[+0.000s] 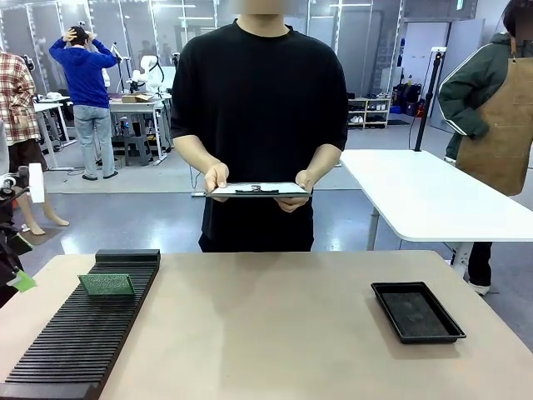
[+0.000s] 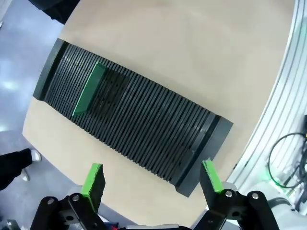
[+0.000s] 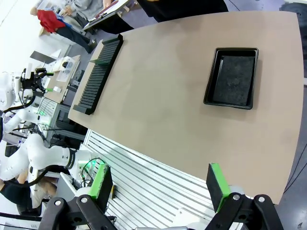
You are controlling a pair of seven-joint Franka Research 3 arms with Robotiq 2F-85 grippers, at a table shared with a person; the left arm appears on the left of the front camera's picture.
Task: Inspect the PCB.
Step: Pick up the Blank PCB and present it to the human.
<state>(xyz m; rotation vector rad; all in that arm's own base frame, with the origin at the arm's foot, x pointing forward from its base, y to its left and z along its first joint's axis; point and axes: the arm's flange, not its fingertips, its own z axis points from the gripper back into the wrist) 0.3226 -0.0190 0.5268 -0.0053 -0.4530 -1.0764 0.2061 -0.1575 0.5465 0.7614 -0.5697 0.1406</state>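
The left claw [image 2: 152, 178] hangs released, its green pads spread wide and nothing between them, above the near end of a black slotted rack [image 2: 144, 124]. The right claw [image 3: 159, 179] is released and empty too, hovering high off the near right edge of the desk [image 1: 266, 333], well apart from everything on it.

The PCB [image 2: 88, 89] stands on edge in one of the rack's slots towards the far end, on the left side of the desk, with a green speckled face turned to the robot's side. No other board shows in the slots. A shallow black tray [image 1: 416, 311] lies on the right of the desk, nothing in it as far as can be seen. Beyond the far edge a person holds a clipboard [image 1: 258, 190] level in both hands.

The step in hand looks like the first pick, and the left claw is the nearer one. To do it well, it should travel along the rack until it is centred over the board's top edge, with the wrist turned so the pads face the two flat faces. It should come down only far enough to catch the upper margin, clear of the slot walls. Then close gently and lift straight up along the slot, since any sideways pull may jam the board or drag the rack.
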